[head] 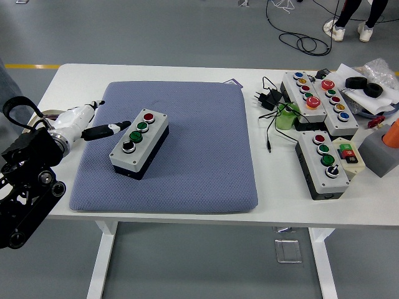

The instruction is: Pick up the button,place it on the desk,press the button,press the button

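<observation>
A grey button box (139, 143) with a red, two green and a black-white button lies on the blue-grey cushion (187, 162) on the white table. My left hand (93, 128) comes in from the left at the cushion's left edge. One black finger (106, 131) is stretched out, its tip just left of the box near the upper green button (142, 126). I cannot tell whether the tip touches the box. The hand holds nothing. The right arm is out of view.
Several other button boxes (321, 161) stand at the table's right, with a black power adapter and cables (267, 99), tape rolls (365, 86), a plastic bag and a grey block with an orange item (385, 146). A person's feet show at the top right.
</observation>
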`<state>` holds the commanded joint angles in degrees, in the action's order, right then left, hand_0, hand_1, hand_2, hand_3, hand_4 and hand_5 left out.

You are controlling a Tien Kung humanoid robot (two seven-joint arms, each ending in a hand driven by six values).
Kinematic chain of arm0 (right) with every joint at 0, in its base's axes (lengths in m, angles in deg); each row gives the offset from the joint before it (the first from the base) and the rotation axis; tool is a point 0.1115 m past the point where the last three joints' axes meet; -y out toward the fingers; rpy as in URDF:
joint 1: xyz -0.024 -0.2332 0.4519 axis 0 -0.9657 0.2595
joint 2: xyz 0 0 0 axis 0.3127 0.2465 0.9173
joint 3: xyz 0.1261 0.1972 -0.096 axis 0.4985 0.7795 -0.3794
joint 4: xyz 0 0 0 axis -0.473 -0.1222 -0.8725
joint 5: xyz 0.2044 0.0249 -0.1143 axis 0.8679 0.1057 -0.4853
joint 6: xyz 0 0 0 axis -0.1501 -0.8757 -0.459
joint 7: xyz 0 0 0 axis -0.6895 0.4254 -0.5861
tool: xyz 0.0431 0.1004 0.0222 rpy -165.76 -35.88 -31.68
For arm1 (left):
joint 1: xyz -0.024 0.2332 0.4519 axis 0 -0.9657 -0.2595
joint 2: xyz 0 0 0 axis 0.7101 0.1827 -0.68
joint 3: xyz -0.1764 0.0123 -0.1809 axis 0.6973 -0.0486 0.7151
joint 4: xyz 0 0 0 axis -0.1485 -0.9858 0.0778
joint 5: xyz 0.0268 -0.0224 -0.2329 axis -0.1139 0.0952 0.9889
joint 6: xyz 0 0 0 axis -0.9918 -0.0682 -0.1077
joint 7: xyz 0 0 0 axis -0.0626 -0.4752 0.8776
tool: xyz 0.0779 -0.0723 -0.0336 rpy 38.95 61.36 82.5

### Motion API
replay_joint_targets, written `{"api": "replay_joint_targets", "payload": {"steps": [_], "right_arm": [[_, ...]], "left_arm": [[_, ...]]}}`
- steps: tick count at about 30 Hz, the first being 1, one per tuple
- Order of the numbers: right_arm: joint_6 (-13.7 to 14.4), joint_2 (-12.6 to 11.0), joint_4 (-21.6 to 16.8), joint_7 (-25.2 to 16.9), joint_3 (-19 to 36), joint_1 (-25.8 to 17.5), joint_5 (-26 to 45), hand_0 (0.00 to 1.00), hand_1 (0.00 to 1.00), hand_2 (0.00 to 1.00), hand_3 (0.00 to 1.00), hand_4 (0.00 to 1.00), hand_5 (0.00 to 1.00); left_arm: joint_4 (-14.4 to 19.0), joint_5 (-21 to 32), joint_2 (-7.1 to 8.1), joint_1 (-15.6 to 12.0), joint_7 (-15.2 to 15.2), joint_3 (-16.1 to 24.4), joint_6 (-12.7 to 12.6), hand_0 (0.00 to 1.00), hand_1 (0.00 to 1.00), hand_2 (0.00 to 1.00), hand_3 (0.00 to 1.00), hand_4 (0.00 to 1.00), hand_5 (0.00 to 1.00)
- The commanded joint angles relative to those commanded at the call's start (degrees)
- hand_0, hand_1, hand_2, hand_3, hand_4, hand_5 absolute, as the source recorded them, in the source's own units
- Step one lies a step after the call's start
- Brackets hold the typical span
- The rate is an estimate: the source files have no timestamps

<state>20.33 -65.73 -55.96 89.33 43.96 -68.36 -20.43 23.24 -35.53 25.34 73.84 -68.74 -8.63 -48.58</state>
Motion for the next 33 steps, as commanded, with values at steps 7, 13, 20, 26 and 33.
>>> {"api": "replay_joint_targets", "payload": {"steps": [7, 13, 20, 26, 33], "right_arm": [[0.09, 0.03, 0.0, -0.04, -0.04, 0.2, 0.27, 0.638, 0.467, 0.614, 0.565, 0.307, 0.23], [0.06, -0.03, 0.0, -0.11, -0.17, 0.33, 0.27, 0.638, 0.468, 0.615, 0.565, 0.306, 0.231], [0.1, -0.07, 0.0, -0.16, -0.21, 0.52, 0.31, 0.638, 0.466, 0.615, 0.565, 0.307, 0.229], [0.07, -0.11, 0.0, -0.16, -0.03, 0.67, 0.05, 0.637, 0.464, 0.615, 0.565, 0.307, 0.229], [0.03, -0.13, 0.0, -0.1, 0.06, 0.71, -0.04, 0.637, 0.464, 0.614, 0.565, 0.308, 0.229]], "left_arm": [[1.27, 1.63, -2.0, 0.07, -1.61, -0.21, 0.85, 0.965, 0.998, 0.998, 0.998, 0.998, 0.998], [0.76, 0.87, -3.95, 0.59, -3.14, -1.68, 1.73, 0.941, 0.998, 0.998, 0.998, 0.998, 0.998], [-0.66, -2.03, -5.79, 0.59, -4.58, -2.54, 1.51, 0.927, 0.998, 0.998, 0.998, 0.998, 0.998], [-1.64, -4.9, -7.39, 0.91, -5.42, -3.02, 1.71, 0.909, 0.998, 0.998, 0.998, 0.998, 0.998], [-3.77, -7.79, -8.64, 1.25, -6.3, -3.98, 2.77, 0.906, 0.998, 0.998, 0.998, 0.998, 0.972]]}}
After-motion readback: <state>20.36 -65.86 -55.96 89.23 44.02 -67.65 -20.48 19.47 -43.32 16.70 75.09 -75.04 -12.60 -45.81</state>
